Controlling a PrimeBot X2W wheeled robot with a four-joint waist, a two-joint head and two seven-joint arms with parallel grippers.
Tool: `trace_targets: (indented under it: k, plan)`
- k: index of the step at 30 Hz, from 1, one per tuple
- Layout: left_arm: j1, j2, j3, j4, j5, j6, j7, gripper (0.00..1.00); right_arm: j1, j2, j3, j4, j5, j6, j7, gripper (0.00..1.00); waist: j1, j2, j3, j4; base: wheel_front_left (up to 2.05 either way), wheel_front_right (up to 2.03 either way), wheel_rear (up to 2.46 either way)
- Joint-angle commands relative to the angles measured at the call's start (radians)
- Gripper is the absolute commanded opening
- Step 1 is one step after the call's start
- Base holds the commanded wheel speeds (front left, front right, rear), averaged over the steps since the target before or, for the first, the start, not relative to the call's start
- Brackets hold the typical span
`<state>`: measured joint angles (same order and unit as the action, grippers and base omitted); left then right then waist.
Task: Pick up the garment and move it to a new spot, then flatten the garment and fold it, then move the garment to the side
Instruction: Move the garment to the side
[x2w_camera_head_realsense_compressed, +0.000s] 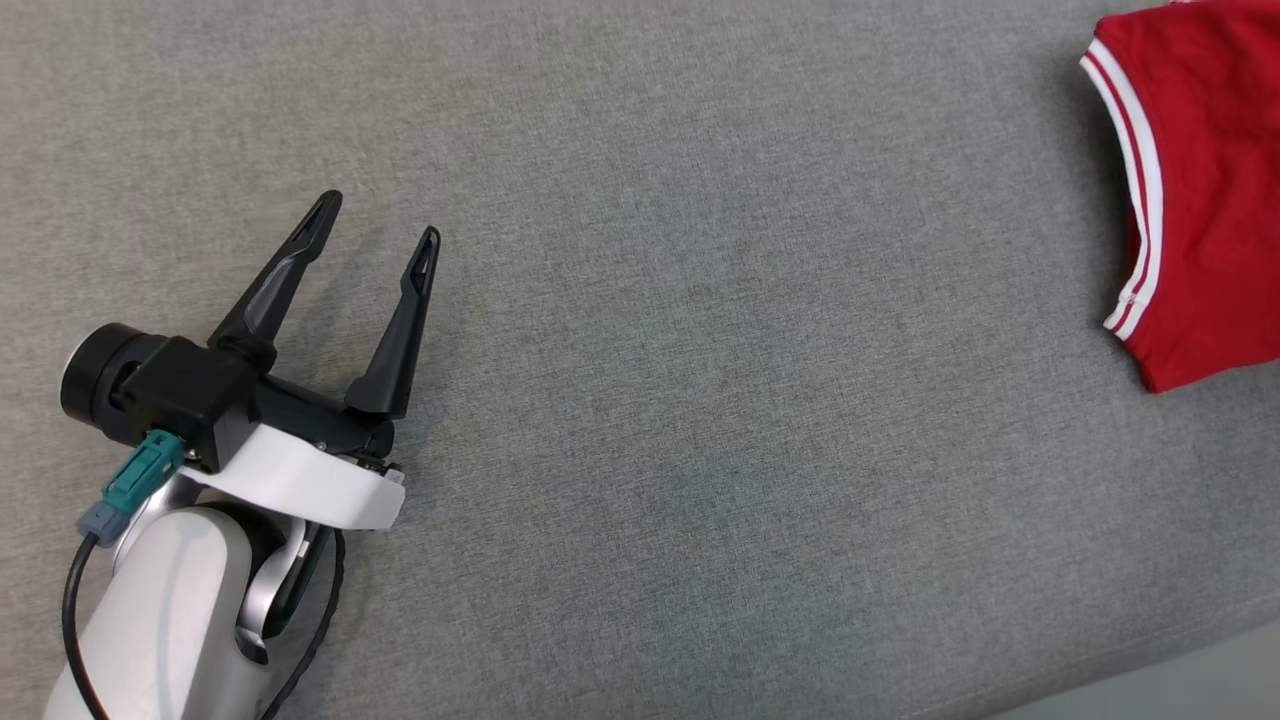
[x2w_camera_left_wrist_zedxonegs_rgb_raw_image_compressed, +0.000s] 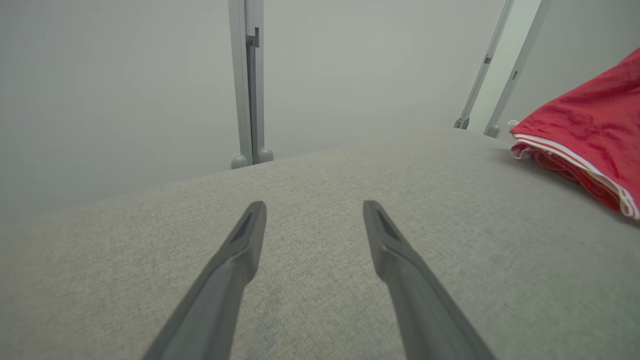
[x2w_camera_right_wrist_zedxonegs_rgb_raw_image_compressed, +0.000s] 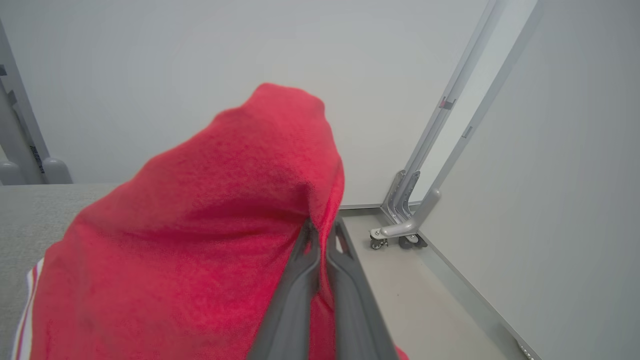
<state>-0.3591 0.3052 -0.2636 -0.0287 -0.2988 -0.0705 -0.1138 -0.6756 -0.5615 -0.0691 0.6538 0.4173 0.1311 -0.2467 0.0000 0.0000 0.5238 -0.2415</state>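
Left gripper (x2w_camera_head_realsense_compressed: 381, 218) sits at the lower left of the head view with its two dark fingers spread wide and nothing between them. It's low over the grey fabric surface (x2w_camera_head_realsense_compressed: 700, 400), though I honestly can't tell if the tips actually touch it. From its own wrist view you get the two fingers pointing across bare grey cloth toward a metal post (x2w_camera_left_wrist_zedxonegs_rgb_raw_image_compressed: 248, 80) at the far edge, with some of the red garment at the right. Move right across a big stretch of plain surface and you hit the garment (x2w_camera_head_realsense_compressed: 1210, 190). It's red with white striped trim along the edge, up in the far right corner of the head view, well apart from that left gripper. The right gripper (x2w_camera_right_wrist_zedxonegs_rgb_raw_image_compressed: 325, 227) is pinched tight on a fold of that red fabric, and the cloth humps up over and to the left of its fingers. Further right there's pale floor and a frame leg (x2w_camera_right_wrist_zedxonegs_rgb_raw_image_compressed: 400, 232) on little casters.
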Motion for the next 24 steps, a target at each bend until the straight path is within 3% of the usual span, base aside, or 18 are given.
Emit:
trace_targets:
  k: [1, 3, 4, 5, 6, 15, 24]
  plan:
    - [-0.021, 0.010, 0.004, -0.012, 0.005, 0.001, 0.005, 1.00, -0.022, 0.010, -0.013, 0.019, -0.013, 0.000, -0.010, 0.00, 0.0000, 0.0000, 0.023, -0.011, 0.00, 0.00, 0.00]
    - [-0.023, 0.016, 0.004, -0.021, 0.007, 0.004, 0.011, 1.00, -0.042, 0.018, -0.028, 0.049, -0.016, 0.000, -0.013, 0.00, 0.0000, 0.0000, 0.037, -0.015, 0.00, 0.00, 0.00]
    - [-0.025, 0.018, 0.004, -0.025, 0.008, 0.005, 0.013, 1.00, -0.052, 0.018, -0.034, 0.064, -0.026, 0.000, -0.014, 0.07, 0.0000, 0.0000, 0.044, -0.016, 0.00, 0.00, 0.00]
    - [-0.026, 0.019, 0.004, -0.030, 0.009, 0.006, 0.016, 1.00, -0.062, 0.025, -0.043, 0.078, -0.026, 0.000, -0.014, 0.46, 0.0000, 0.0000, 0.049, -0.017, 0.00, 0.00, 0.00]
    - [-0.026, 0.020, 0.004, -0.034, 0.008, 0.008, 0.019, 1.00, -0.069, 0.033, -0.044, 0.093, -0.032, 0.000, -0.016, 1.00, 0.0000, 0.0000, 0.053, -0.018, 0.00, 0.00, 0.00]
    - [-0.002, 0.035, 0.010, -0.047, -0.003, 0.019, 0.032, 1.00, -0.036, 0.109, -0.098, 0.084, -0.047, 0.000, -0.019, 1.00, 0.0000, 0.0000, 0.048, -0.030, 0.00, 0.00, 0.00]
    - [0.042, 0.020, 0.031, -0.028, -0.033, 0.046, 0.002, 1.00, 0.085, 0.201, -0.114, -0.064, -0.048, 0.000, -0.019, 1.00, 0.0000, 0.0000, -0.018, -0.027, 0.00, 0.00, 0.00]
